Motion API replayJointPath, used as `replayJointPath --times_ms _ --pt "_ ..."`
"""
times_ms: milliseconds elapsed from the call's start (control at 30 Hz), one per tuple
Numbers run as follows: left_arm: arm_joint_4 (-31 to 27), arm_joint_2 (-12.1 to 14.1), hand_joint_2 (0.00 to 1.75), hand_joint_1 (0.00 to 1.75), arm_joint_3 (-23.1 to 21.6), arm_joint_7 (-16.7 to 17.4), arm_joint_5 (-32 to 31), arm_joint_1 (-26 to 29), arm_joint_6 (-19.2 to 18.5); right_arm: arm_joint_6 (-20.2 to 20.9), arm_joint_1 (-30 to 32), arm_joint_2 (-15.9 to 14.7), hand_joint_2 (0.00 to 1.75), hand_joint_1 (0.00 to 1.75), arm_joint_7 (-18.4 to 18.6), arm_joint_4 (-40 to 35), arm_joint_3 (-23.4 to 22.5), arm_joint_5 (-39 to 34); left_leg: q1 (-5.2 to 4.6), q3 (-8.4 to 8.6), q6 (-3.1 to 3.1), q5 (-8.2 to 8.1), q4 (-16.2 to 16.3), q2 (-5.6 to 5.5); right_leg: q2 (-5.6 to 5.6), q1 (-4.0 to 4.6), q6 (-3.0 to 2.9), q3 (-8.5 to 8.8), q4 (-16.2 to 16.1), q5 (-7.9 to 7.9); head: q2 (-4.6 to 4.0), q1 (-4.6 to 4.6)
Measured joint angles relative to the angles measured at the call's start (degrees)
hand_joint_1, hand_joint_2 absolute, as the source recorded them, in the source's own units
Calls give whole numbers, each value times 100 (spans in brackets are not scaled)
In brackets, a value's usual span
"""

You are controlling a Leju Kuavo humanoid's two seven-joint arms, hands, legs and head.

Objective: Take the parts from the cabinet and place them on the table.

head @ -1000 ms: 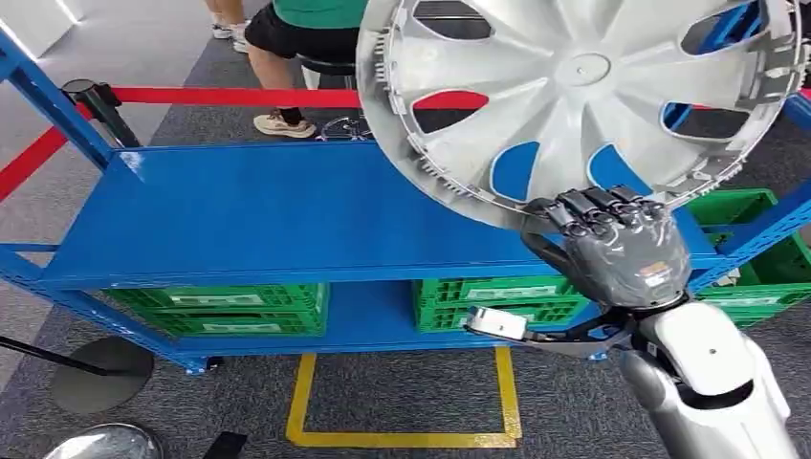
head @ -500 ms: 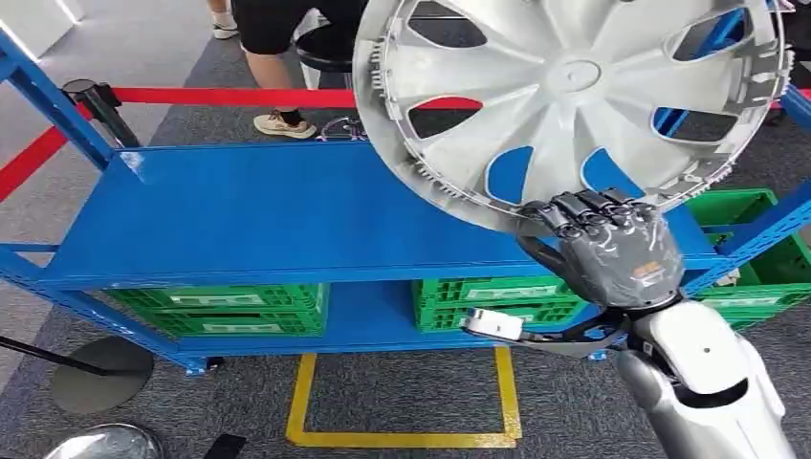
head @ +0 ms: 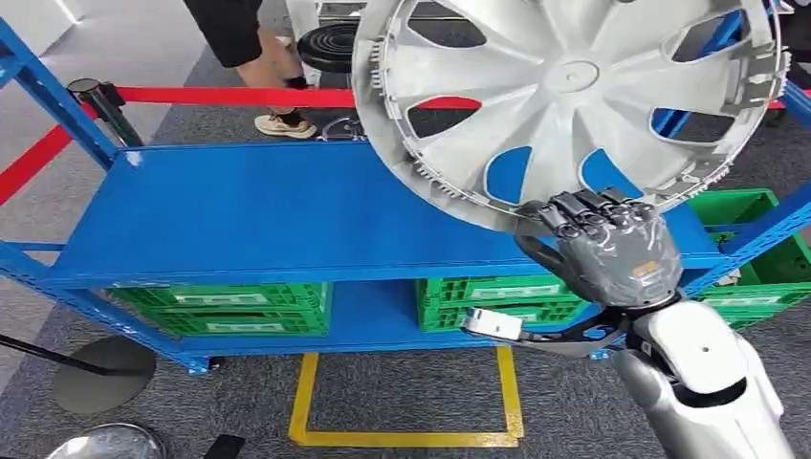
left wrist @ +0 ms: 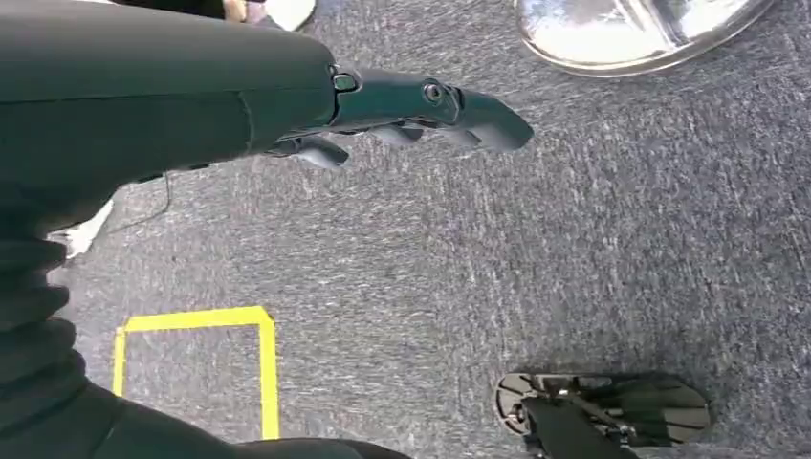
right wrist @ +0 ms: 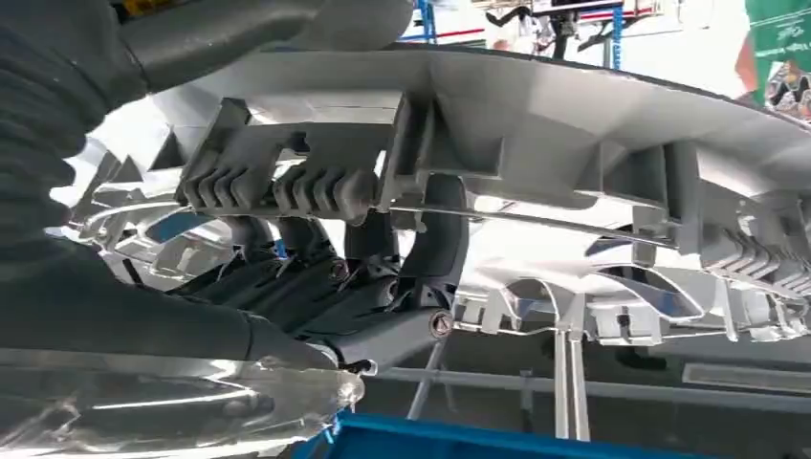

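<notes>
Your right hand [head: 612,251] grips the lower rim of the wheel cover [head: 574,96], fingers hooked over the edge; the disc stands tilted, rising up and away from the hand above the blue shelf [head: 287,210]. Your left hand [left wrist: 421,110] hangs slack over the carpet, holding nothing. Expect the right arm alone to carry the cover to the bench
</notes>
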Motion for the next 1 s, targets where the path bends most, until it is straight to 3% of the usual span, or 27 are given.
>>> replayJointPath --times_ms 33,67,133,167,200,233,300,333,367,433,500,567,633,667,700,733,800,833,867,900,967,1000 --pt "0 -4 175 0 0 0 4 -3 2 2 -7 0 175 175 -4 7 -2 -13 1 -3 11 19 -12 7 -8 8 15 -56 116 -131 0 11" --pt "0 -4 175 0 0 0 4 -3 0 2 -19 0 175 175 -9 15 -2 -17 13 -13 14 20 -11 9 -8 3 28 -188 471 -357 0 31" --pt "0 -13 175 0 2 0 7 0 0 13 -13 2 175 175 -33 39 2 -46 16 -19 13 21 -8 17 -13 -13 65 -569 1436 -764 0 28" --pt "0 -13 175 0 2 0 7 1 0 24 -13 2 175 175 -33 59 2 -52 22 -19 12 22 -6 18 -14 -15 86 -680 1714 -810 0 31" --pt "0 -13 175 0 4 7 7 1 0 42 -12 2 175 175 -42 74 2 -70 35 -15 8 20 -5 18 -16 -21 100 -656 1685 -717 0 24" --pt "0 -17 175 0 4 13 7 -1 0 63 -14 2 175 175 -41 87 2 -94 55 -13 -4 18 2 16 -20 -27 116 -511 1435 -521 0 26" --pt "0 -26 175 0 4 35 7 -4 2 116 -35 2 175 175 -42 118 2 -149 120 -15 -91 -26 62 5 -40 -72 188 36 393 -35 0 28" --pt "-2 2 175 0 4 50 11 -5 8 142 -49 2 175 175 -35 153 -2 -159 101 -52 -149 -38 84 -9 -32 -48 255 141 212 -236 0 47" --pt "4 -11 175 0 4 52 13 -12 13 155 -65 2 175 175 -37 168 -2 -168 76 -105 -191 -47 132 -14 26 -32 171 205 185 -176 0 101" --pt "4 -15 175 0 4 61 13 -8 24 168 -57 2 175 175 -31 192 -11 -173 54 -150 -245 -6 168 -26 18 -49 53 127 209 -222 2 39" --pt "4 -9 175 0 5 68 17 -7 28 170 -62 4 175 175 -22 225 -20 -186 70 -206 -300 -44 184 -16 9 -60 -68 53 213 -199 0 46" --pt "4 -15 175 0 4 68 17 -20 28 170 -69 4 175 175 -13 234 -22 -188 65 -411 -331 -431 626 13 -2 -47 -185 -7 205 -143 0 24" --pt "5 -15 175 0 4 68 18 -25 28 179 -71 4 175 175 4 243 -26 -186 62 -774 -335 -885 1510 13 -21 -10 -250 -78 204 -100 0 18" --pt "7 -17 175 0 4 68 20 -23 28 184 -70 6 175 175 2 258 -26 -184 60 -911 -320 -1004 1870 13 -28 17 -274 -117 205 -70 0 20" --pt "7 -17 175 0 4 68 22 -22 28 186 -69 7 175 175 2 264 -26 -181 52 -910 -292 -965 1932 13 -28 41 -287 -150 204 -39 0 15" --pt "7 -15 175 0 7 68 22 -24 26 188 -71 7 175 175 2 264 -26 -173 39 -799 -249 -802 1770 13 -26 66 -293 -187 204 -2 0 20" --pt "7 -15 175 0 7 68 22 -33 26 188 -82 7 175 175 2 262 -26 -164 -12 -314 -136 -382 949 13 -17 103 -298 -250 203 73 0 18" --pt "7 -15 175 0 7 68 22 -44 28 188 -91 7 175 175 2 262 -26 -162 -54 -15 -59 -278 478 13 -14 104 -294 -275 203 115 0 20" --pt "7 -15 175 0 7 68 22 -64 28 188 -95 7 175 175 9 262 -28 -162 -75 106 -41 -338 213 23 -15 140 -263 -315 207 152 0 22" --pt "7 -26 175 0 4 68 24 -68 26 190 -98 7 175 175 11 264 -28 -159 -82 47 -106 -265 222 25 -24 115 -235 -324 177 211 0 35" --pt "7 -28 175 0 4 68 33 -61 26 195 -92 7 175 175 9 264 -28 -146 -124 -19 -65 -199 182 21 -31 67 -152 -336 90 337 0 26" --pt "7 -28 175 0 7 70 41 -44 26 195 -91 7 175 175 5 264 -28 -144 -95 -36 -31 -99 104 26 -29 86 -106 -361 68 389 0 13"
